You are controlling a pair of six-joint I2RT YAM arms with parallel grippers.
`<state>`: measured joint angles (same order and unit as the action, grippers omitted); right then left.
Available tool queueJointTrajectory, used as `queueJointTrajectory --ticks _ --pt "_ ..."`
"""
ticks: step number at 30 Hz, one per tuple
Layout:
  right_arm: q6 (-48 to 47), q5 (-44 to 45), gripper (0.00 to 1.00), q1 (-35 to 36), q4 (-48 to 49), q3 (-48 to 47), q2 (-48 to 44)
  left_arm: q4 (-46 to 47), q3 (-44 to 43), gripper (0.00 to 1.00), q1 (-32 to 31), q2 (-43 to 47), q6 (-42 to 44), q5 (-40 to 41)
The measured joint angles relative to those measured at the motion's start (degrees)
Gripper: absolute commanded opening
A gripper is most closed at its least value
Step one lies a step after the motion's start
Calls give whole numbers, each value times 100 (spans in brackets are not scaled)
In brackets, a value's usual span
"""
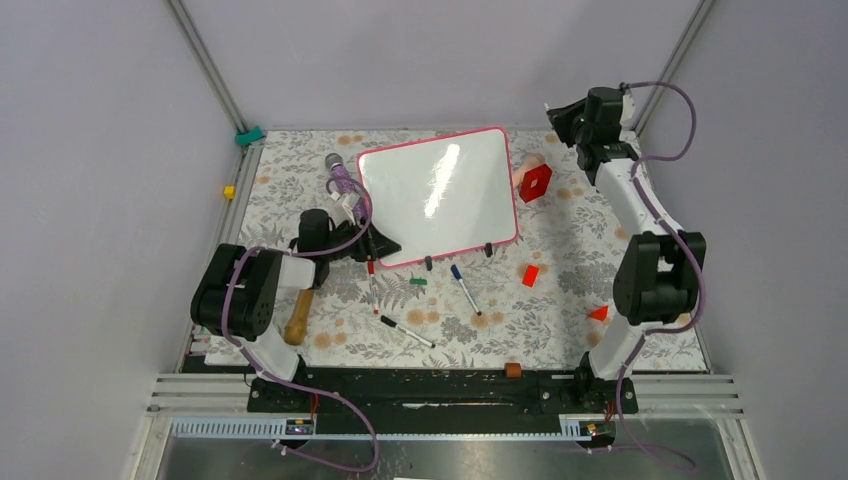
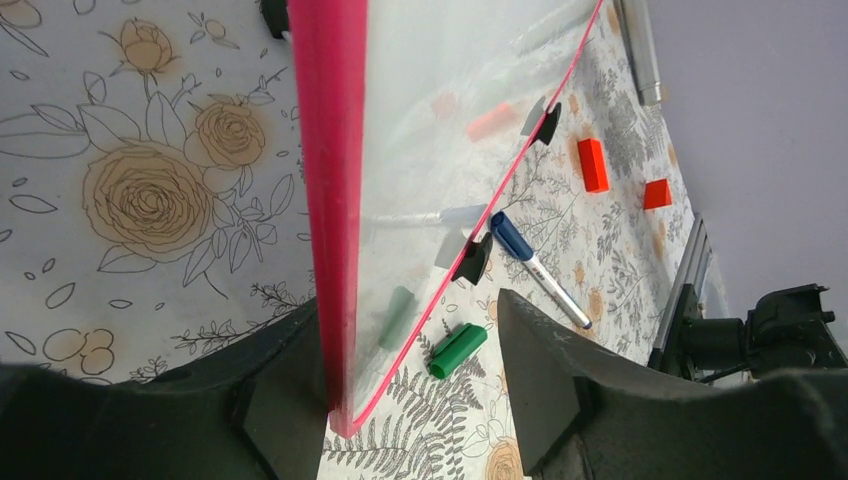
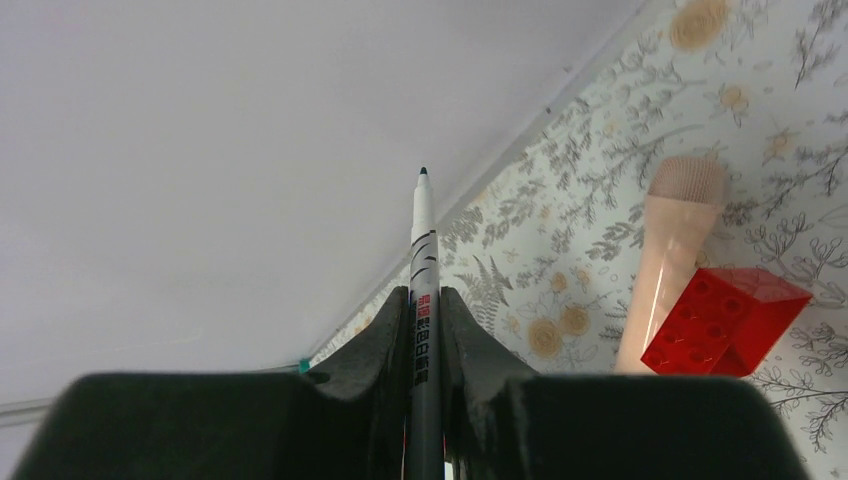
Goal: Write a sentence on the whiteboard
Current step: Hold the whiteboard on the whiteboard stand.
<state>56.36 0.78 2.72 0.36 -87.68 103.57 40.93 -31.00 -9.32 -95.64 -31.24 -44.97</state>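
The whiteboard [image 1: 440,195] stands tilted at mid-table, its glossy face blank white with glare; no sentence is in view on it. My left gripper [image 1: 378,247] is open astride the board's near-left corner. In the left wrist view the pink frame [image 2: 325,200] rests against the left finger [image 2: 280,350], while the right finger [image 2: 540,360] stands apart from it. My right gripper [image 1: 560,118] hovers high at the back right, shut on an uncapped marker [image 3: 424,250] that points away from the board.
A green cap [image 2: 458,350], a blue marker [image 1: 464,288], a red marker [image 1: 372,285] and a black marker [image 1: 407,332] lie in front of the board. Red blocks [image 1: 536,182] [image 1: 530,275] and a pink toy microphone [image 3: 668,260] lie to its right. A wooden handle [image 1: 298,315] lies near the left arm.
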Motion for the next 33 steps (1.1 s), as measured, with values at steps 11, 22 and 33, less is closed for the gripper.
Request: queueJointTrajectory --ticks 11,22,33 --pt "-313 514 0 0 -9 549 -1134 -1001 -317 57 -345 0 584 350" --pt "-444 730 0 0 -282 927 -1685 -1541 -568 57 -573 -13 809 612" --pt "-612 817 0 0 -385 1106 -1971 -1729 -658 60 -651 -24 879 782"
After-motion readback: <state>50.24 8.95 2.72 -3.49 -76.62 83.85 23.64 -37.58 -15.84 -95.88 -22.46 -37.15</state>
